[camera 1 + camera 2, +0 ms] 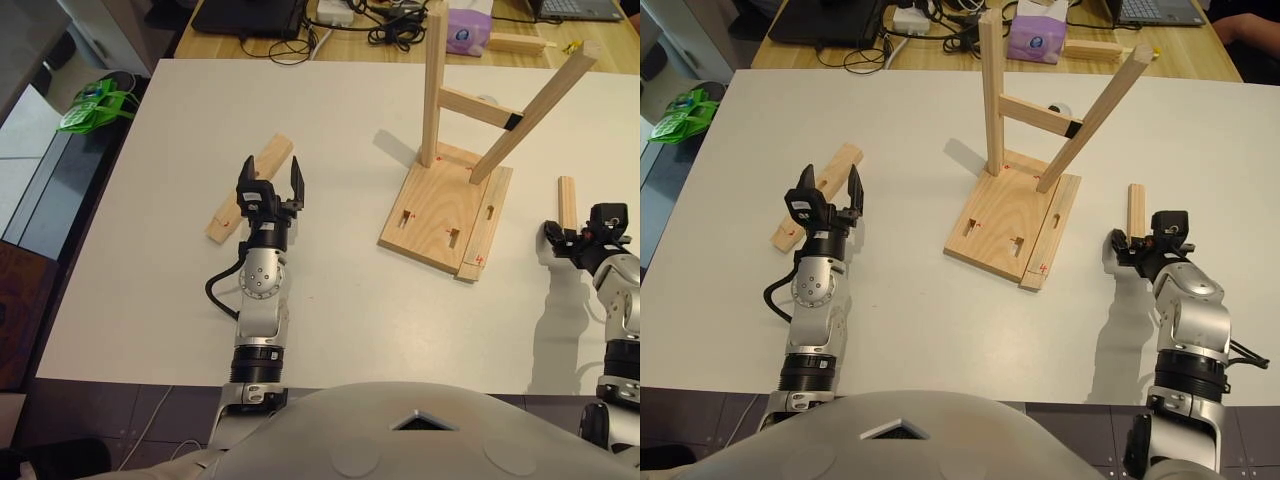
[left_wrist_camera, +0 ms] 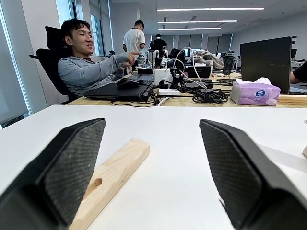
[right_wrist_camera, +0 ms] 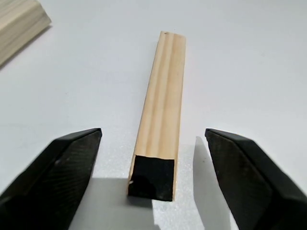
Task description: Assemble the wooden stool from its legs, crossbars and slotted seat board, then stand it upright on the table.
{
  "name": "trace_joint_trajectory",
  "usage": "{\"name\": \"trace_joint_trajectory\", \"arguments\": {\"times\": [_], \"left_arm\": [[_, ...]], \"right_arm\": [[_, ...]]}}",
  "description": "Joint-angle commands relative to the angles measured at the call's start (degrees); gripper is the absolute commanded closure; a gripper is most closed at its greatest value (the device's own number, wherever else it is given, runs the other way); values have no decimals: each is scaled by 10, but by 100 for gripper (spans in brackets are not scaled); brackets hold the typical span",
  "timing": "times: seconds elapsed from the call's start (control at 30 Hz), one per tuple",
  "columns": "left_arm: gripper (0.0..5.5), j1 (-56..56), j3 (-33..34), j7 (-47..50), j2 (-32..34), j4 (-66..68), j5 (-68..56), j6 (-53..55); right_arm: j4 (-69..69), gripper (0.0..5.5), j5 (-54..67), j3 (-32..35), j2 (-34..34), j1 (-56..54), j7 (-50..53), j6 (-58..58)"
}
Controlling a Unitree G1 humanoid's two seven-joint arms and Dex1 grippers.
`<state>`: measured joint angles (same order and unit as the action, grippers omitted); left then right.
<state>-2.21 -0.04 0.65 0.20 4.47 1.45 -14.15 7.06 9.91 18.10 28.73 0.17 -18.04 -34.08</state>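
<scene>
- right gripper: fingers spread wide, holding nothing. It straddles the near end of the loose crossbar; in the right wrist view neither pad touches the wood.
- loose crossbar: flat on the table, long axis 12–6. It runs off toward 12 from the right gripper, dark end face nearest the gripper.
- key relation: the bar's axis lines up with the gripper's approach and sits roughly centred in the gap. The right arm is much the nearer; the left is well apart.
- left gripper: also spread and empty, raised above the table.
- loose leg: flat, axis 1–7, far end at about 12 of the left gripper, the rest passing toward 8. In the left wrist view it sits off-centre between the pads. It's a single piece.
- seat board: flat, slots up, at 3 of the left gripper and 10 of the right.
- one upright leg and one leaning leg, tipped toward 1, stand at the board's far end, with a fitted crossbar between them. The near slots are still empty.
- judgement: roughly halfway, and the stool is not yet stood upright. The likely next step is for the right gripper to close on the loose crossbar near its end.
- risk: an end grip gives a long lever, so the bar may swing when lifted.
</scene>
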Motion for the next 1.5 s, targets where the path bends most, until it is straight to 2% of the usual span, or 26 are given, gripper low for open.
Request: {"name": "trace_joint_trajectory", "arguments": {"times": [0.03,0.27,0.8,1.13,1.37,1.5], "left_arm": [[187,7,1,-6,5,-1,-2,7],[187,10,1,-12,5,2,-2,7],[187,20,3,-17,8,10,-4,5],[187,22,11,-17,14,-1,-11,13],[187,92,48,-19,46,-81,-32,40],[187,149,66,-28,62,-143,-64,90]], "right_arm": [[12,150,8,10,-19,4,20,-37],[25,158,27,25,-34,-6,44,-82],[31,421,49,30,-50,-14,38,-71],[19,421,53,28,-59,-36,41,-33],[28,421,65,59,-67,-85,49,94],[33,421,69,81,-65,-121,60,181]]}}
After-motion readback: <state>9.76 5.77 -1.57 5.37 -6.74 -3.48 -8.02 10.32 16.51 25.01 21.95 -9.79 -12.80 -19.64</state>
